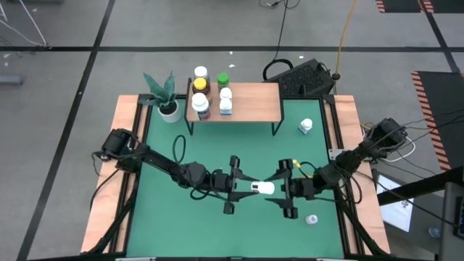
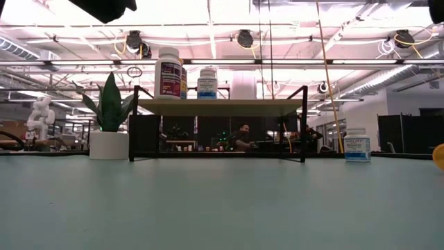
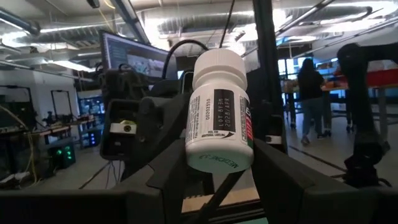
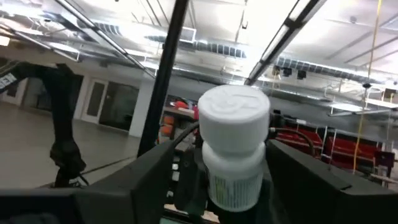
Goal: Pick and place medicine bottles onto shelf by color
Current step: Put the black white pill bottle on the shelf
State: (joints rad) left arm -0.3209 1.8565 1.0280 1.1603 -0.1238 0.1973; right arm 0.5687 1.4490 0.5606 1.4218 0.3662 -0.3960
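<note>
A white medicine bottle point(image 1: 262, 188) hangs above the table's middle, between my two grippers. It lies on its side, its white cap point(image 4: 235, 111) toward the right arm and its base point(image 3: 217, 163) toward the left arm. My left gripper point(image 1: 245, 186) is shut on the base end. My right gripper point(image 1: 281, 190) is open, one finger on each side of the cap end. The shelf point(image 1: 250, 101) stands at the far side. Several bottles stand on its left part, among them a yellow-capped one point(image 1: 201, 75) and a green-capped one point(image 1: 222, 78). My left gripper pinches the bottle's base end point(image 3: 194, 149) between its two fingers point(image 3: 283, 177). The fingers come level from the table's left and lie along the bottle. The bottle is lifted clear of the table, with its cap tipped slightly up and pointing at the right arm.
A white bottle with a blue label point(image 1: 305, 126) stands on the table right of the shelf. A small white item point(image 1: 312, 219) lies near the right front. A potted plant point(image 1: 165, 98) stands left of the shelf. The shelf's right half point(image 1: 261, 98) is bare.
</note>
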